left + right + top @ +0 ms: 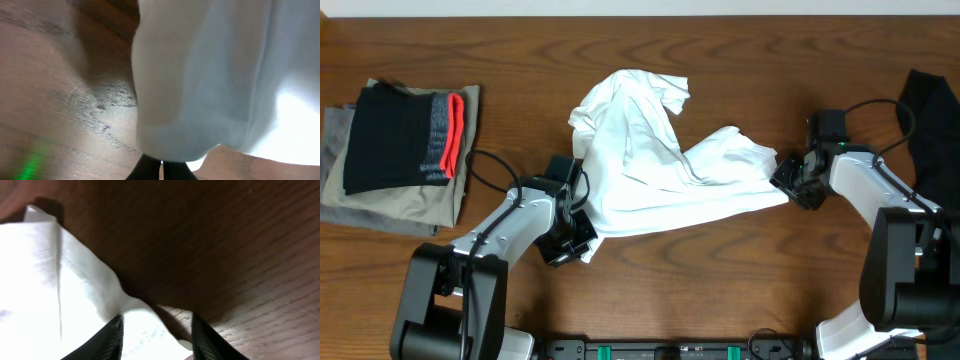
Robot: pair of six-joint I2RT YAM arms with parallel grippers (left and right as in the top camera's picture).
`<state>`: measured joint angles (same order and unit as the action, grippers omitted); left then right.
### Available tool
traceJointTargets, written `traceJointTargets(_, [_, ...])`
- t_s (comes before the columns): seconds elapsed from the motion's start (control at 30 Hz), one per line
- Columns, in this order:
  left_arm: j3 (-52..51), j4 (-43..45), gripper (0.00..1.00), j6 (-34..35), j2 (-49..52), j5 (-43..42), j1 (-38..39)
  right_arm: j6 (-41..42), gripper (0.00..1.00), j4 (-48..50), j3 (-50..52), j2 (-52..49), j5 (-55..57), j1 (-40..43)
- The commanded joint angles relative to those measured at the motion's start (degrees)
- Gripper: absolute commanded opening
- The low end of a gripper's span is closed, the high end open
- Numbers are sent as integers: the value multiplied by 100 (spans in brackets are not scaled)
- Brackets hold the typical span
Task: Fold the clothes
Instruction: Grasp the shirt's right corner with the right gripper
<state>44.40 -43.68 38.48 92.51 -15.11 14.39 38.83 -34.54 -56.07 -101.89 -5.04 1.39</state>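
So the white shirt is lying crumpled mid-bench, stretched between both arms. Left gripper has its jaws clenched on the lower-left corner of the fabric. Right gripper sits at the right edge, jaws spread with cloth between them, not pinched. A folded pile sits far left, and a dark garment lies at the far right.

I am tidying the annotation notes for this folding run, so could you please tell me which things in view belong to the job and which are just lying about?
Part of the job:
- white garment, bunched up mid-table
- left gripper, at its lower left corner
- right gripper, at its right edge
- folded stack at far left
- dark garment at far right

Just lying about:
- nothing apart from the wooden table itself
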Motion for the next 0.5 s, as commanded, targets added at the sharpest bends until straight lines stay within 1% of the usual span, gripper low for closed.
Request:
traceJointTargets(0.0, [-122, -55, 6, -96, 184, 420, -61, 55, 39, -101, 199, -450, 293, -157])
traceJointTargets(0.13, [-122, -55, 6, -96, 184, 420, -61, 107, 34, -74, 199, -584, 332, -350])
traceJointTargets(0.37, [-122, -57, 6, -96, 184, 420, -61, 404, 16, -81, 199, -608, 378, -452])
traceJointTargets(0.47, [-122, -57, 6, -98, 184, 420, -61, 404, 12, -103, 197, -608, 378, -420])
